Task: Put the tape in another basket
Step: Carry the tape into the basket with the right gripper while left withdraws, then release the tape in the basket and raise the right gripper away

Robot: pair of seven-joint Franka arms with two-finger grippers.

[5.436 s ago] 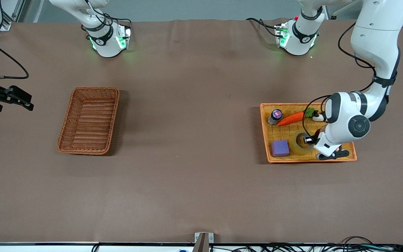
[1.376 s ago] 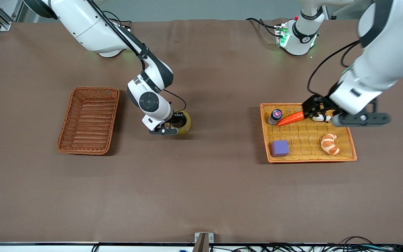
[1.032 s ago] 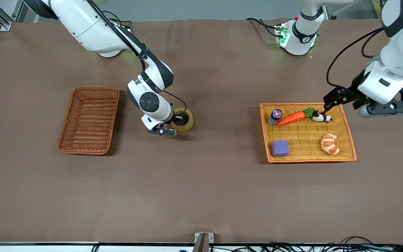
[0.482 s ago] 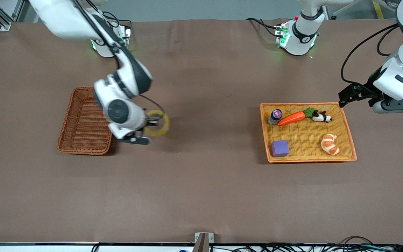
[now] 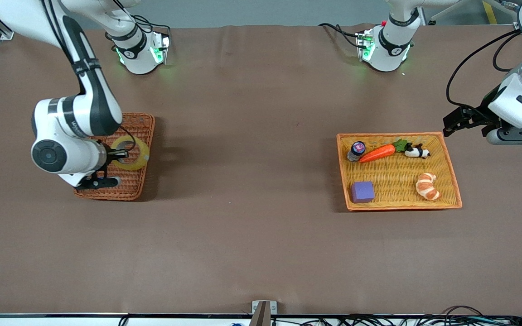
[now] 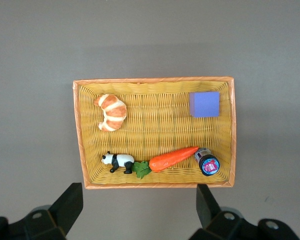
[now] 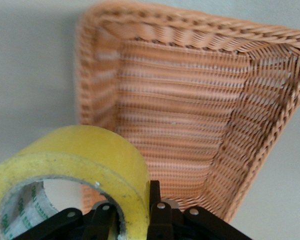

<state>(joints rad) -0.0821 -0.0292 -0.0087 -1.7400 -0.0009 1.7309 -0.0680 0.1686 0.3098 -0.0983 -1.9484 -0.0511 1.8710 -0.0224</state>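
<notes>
- Brown cloth covers the table (image 5: 261, 226) in the front view, with two arm bases along the top edge and cables along the bottom edge.
- Two woven containers sit on it: one reddish-brown basket (image 5: 141, 131) toward the right arm's end, and one flat orange tray (image 5: 401, 204) toward the left arm's end, well apart.
- One roll of tape (image 5: 129, 154) hangs over the basket, pinched through its wall by the right gripper (image 5: 118, 155); the arm's white wrist hides much of the basket.
- Five things lie in the tray: one purple cube (image 5: 363, 192), one croissant (image 5: 426, 186), one carrot (image 5: 379, 153), one toy panda (image 5: 416, 151) and one small bottle (image 5: 356, 151).
- Left gripper (image 5: 458, 121) hangs over bare cloth just beside the tray's corner; its arm is cut off by the frame edge.
- From the left wrist, the whole tray (image 6: 155, 185) shows with the same five things, and the two dark fingers (image 6: 70, 207) stand wide apart with nothing between them, their bases cut off at the edge.
- From the right wrist, the tape (image 7: 80, 160) fills the foreground, partly cut off, above the basket (image 7: 190, 35); the fingers clamp its wall, one inside the hole, one outside.
</notes>
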